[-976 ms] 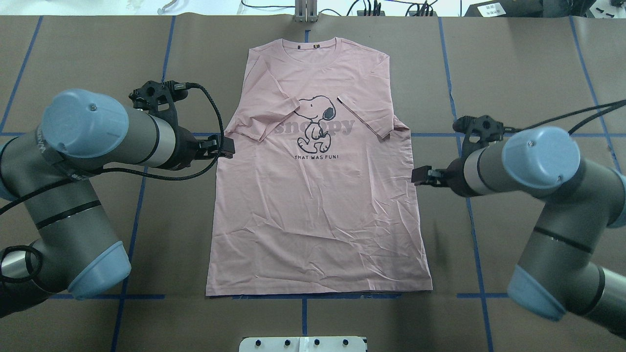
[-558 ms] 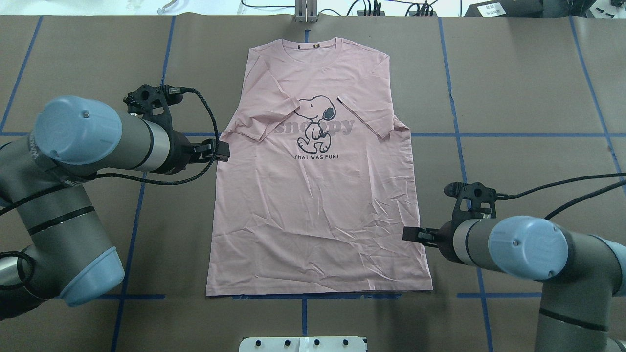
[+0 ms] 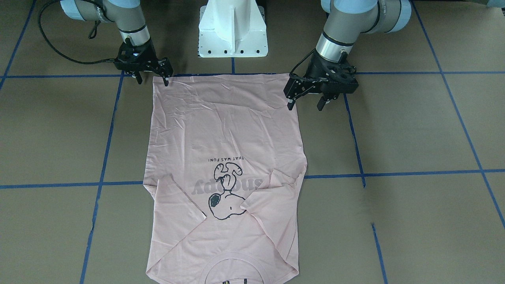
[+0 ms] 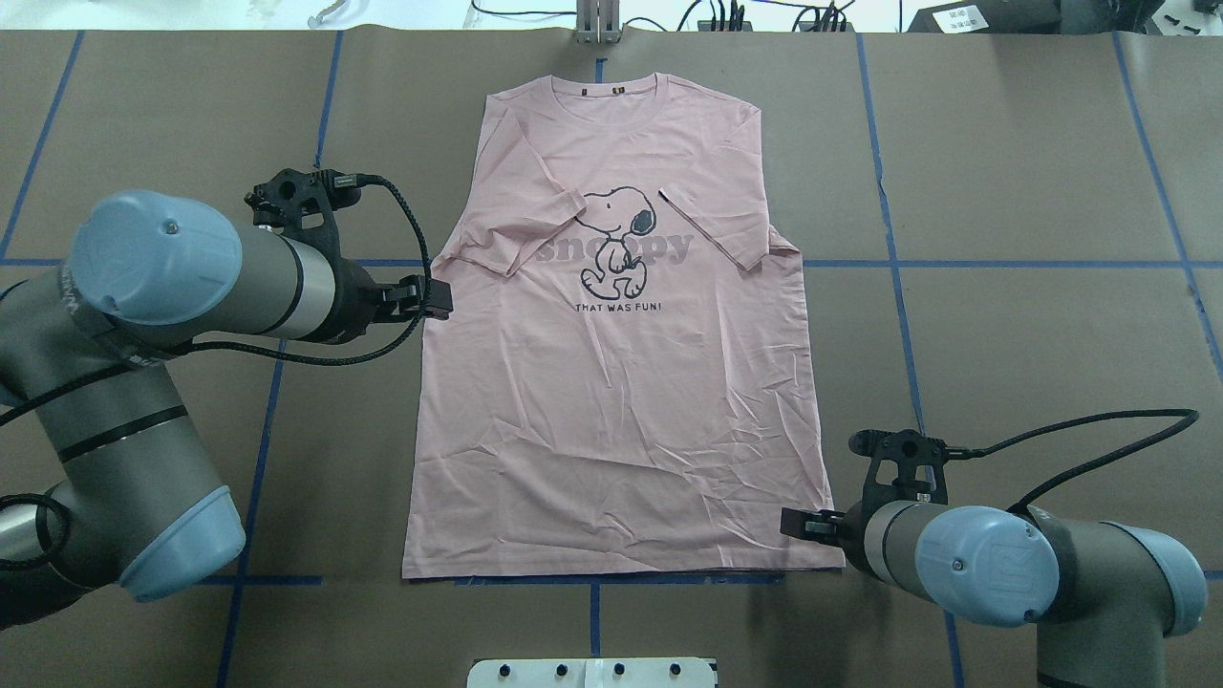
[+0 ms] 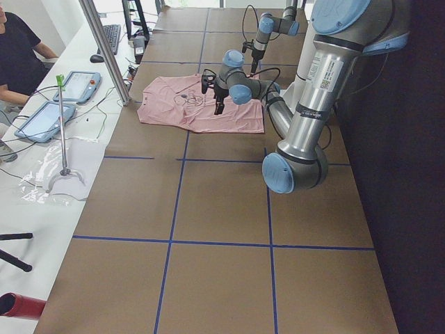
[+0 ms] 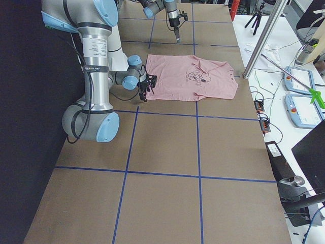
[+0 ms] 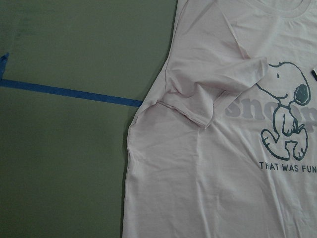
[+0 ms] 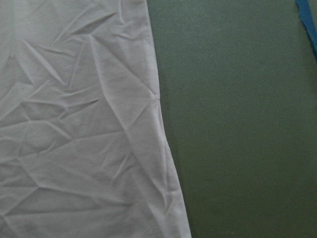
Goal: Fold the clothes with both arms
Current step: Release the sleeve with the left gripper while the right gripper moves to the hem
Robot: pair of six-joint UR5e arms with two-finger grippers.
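Nearest the robot, we log the hem (image 4: 621,570) of the pale pink T-shirt (image 4: 611,430) lying along a blue tape line (image 4: 277,579) on the brown table (image 4: 1003,172), front side up, body creased.

At the hem corner on the robot's right we find the right gripper (image 3: 153,81). Its two fingers are apart and point down, one tip over the corner and the other off the cloth. We cannot tell whether it touches the fabric (its wrist camera shows only the shirt's side edge and bare table).

Further out, at the shirt's other side, the left gripper (image 3: 305,105) hangs just outside the side edge. Its fingers are likewise apart and hold nothing, and its wrist camera looks down on the shirt from well above.

Beyond that we read "THAT WAS FUN!", then the Snoopy print (image 4: 619,239). Both short sleeves are turned in over the chest. The left sleeve (image 4: 521,239) reaches the cartoon's nose, and the right sleeve (image 4: 721,229) lies just beside the figure.

Farthest out, the collar (image 4: 611,96) rests near the table's far edge.
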